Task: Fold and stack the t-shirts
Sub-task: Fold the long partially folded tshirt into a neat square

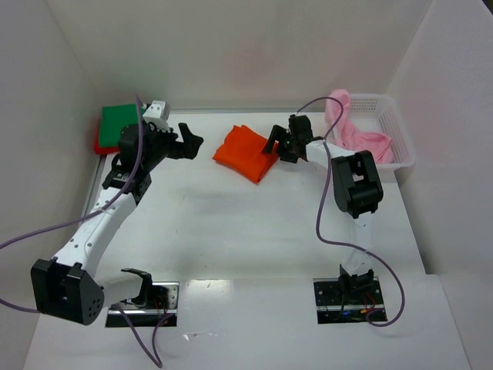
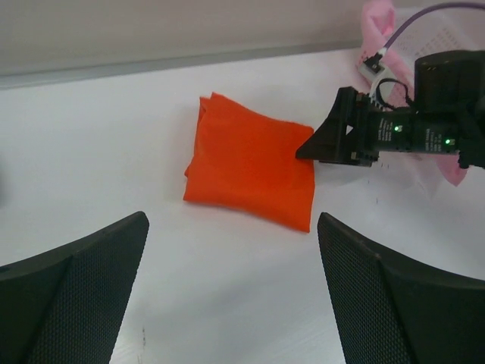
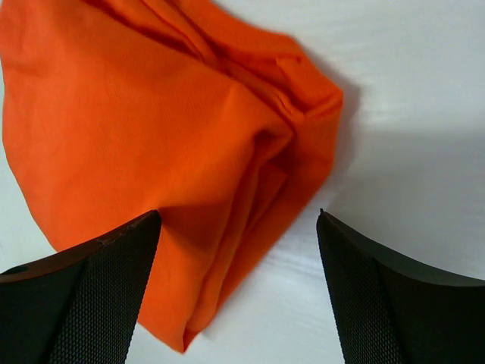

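The right end effector (image 3: 236, 220), spread wide and holding nothing, straddles the right edge of the folded orange t-shirt (image 3: 151, 114) on the bench (image 1: 231, 231), likely to pinch it for stacking, while the left end effector (image 1: 189, 144) hangs released to the shirt's left, towards the green t-shirt (image 1: 119, 119).

Top view fixed high over the near edge, looking down and forward on the whole table (image 1: 231, 223), left wrist view low, facing across it toward the orange t-shirt (image 2: 250, 171) a little way off, right wrist view close above that t-shirt, shared by all three.
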Action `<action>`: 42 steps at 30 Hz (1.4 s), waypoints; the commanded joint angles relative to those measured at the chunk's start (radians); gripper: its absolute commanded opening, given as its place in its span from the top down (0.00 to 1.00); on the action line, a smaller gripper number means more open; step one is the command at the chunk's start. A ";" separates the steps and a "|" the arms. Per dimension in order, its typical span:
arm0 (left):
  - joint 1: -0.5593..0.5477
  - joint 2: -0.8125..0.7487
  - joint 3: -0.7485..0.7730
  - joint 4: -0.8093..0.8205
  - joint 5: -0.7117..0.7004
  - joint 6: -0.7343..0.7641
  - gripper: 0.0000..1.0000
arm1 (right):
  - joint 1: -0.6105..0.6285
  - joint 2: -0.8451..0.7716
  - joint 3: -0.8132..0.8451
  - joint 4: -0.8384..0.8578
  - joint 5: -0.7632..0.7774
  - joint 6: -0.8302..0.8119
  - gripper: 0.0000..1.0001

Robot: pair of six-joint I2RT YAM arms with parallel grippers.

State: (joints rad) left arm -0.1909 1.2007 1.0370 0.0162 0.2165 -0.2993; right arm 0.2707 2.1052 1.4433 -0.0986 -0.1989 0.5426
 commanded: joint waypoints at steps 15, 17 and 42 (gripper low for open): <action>0.016 -0.040 -0.198 0.333 -0.280 -0.124 0.00 | 0.005 0.217 0.351 -0.033 -0.028 0.016 0.19; 0.016 0.000 -0.209 0.346 -0.211 -0.139 0.00 | 0.005 0.251 0.388 -0.033 -0.054 0.016 0.19; 0.034 0.283 0.083 0.128 0.216 -0.216 0.00 | 0.005 -0.183 0.241 -0.040 0.047 -0.191 0.01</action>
State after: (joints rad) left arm -0.1673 1.5204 1.0782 0.1337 0.3584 -0.4744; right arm 0.2707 2.1159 1.7409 -0.2195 -0.2234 0.4156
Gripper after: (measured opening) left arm 0.998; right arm 0.993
